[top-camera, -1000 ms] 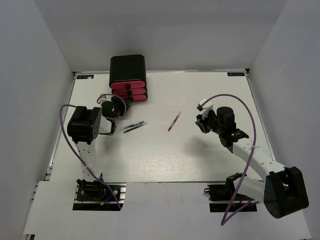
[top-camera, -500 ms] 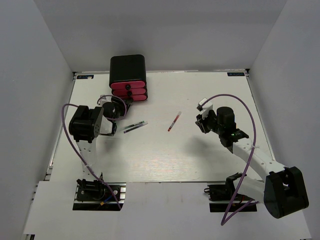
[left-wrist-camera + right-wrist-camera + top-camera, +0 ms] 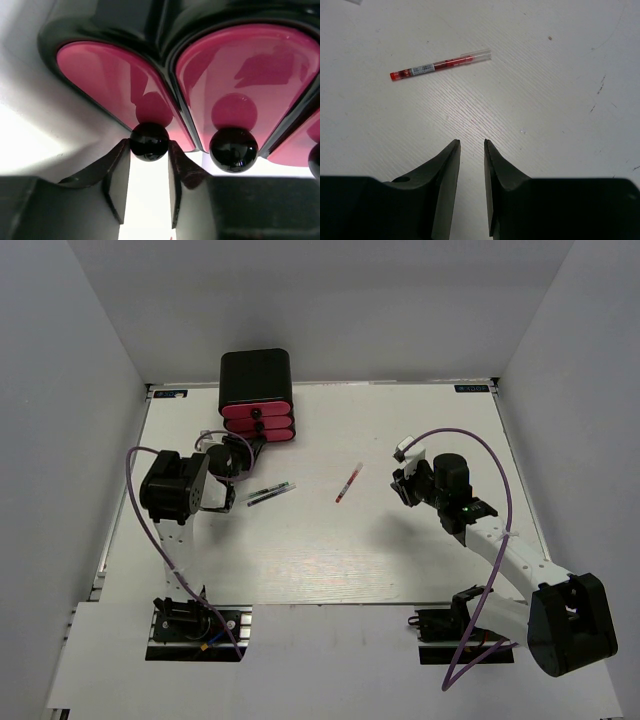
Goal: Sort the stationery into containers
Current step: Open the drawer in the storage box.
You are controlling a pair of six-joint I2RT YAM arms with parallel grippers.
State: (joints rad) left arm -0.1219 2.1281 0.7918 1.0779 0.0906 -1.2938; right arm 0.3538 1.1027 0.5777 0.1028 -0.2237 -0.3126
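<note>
Entry 1: L gripper [image 3: 244, 447] – moved slightly fwd over the last sec, closer to front of cabinet [image 3: 256, 380]. In wrist view its fingertips [image 3: 123, 150] sit either side of one drawer knob [image 3: 149, 141], approx. touching it on both sides. Entry 2: L arm housing [image 3: 174, 488] – drifted a little right & toward far edge along w/ the reach. Entry 3: purple cable [image 3: 133, 462] on L arm – loop nudged slightly right vs. earlier pics.
</note>
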